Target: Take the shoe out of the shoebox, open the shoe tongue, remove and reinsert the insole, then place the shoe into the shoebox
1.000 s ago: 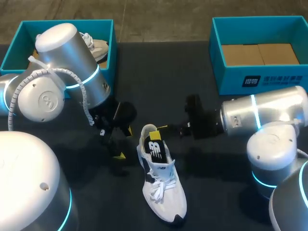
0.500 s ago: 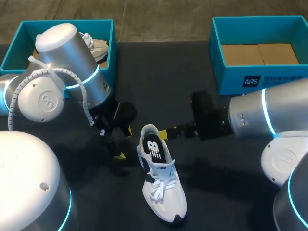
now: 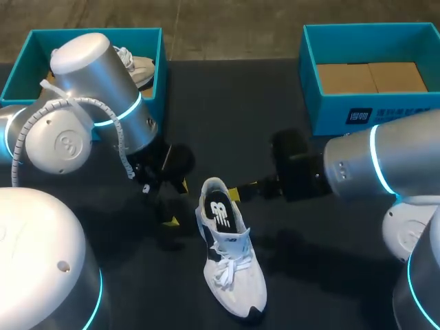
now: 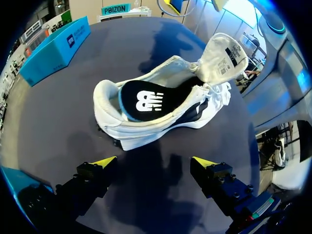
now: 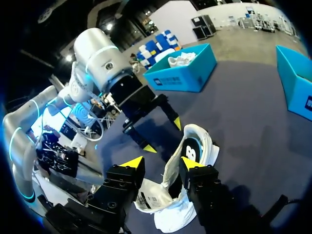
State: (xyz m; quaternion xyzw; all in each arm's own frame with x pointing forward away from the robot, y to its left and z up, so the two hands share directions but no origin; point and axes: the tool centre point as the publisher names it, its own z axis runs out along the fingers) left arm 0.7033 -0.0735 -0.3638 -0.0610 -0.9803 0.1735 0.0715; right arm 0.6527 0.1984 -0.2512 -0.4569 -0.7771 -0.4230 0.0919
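Left wrist view: left end effector (image 4: 154, 163), fingers spread, has the white shoe (image 4: 161, 112) upright on the tabletop (image 4: 58, 117) just ahead, dark insole (image 4: 146, 100) inside. Right end effector (image 3: 242, 188), fingers also apart, sits beside its heel. Left shoebox (image 3: 96, 32) and right shoebox (image 3: 364, 27) stand farthest.

- Shoe (image 3: 232, 275): on our table (image 3: 227, 103), front of the middle, heel to the back, toe to the front.
- Insole (image 3: 221, 214): inside the shoe.
- Our left gripper (image 3: 177, 204): just left of the heel.
- Our right gripper (image 3: 242, 189): just right of the heel.
- Left box (image 3: 160, 62): back left corner, second shoe (image 3: 137, 69) in it.
- Right box (image 3: 330, 113): back right corner.
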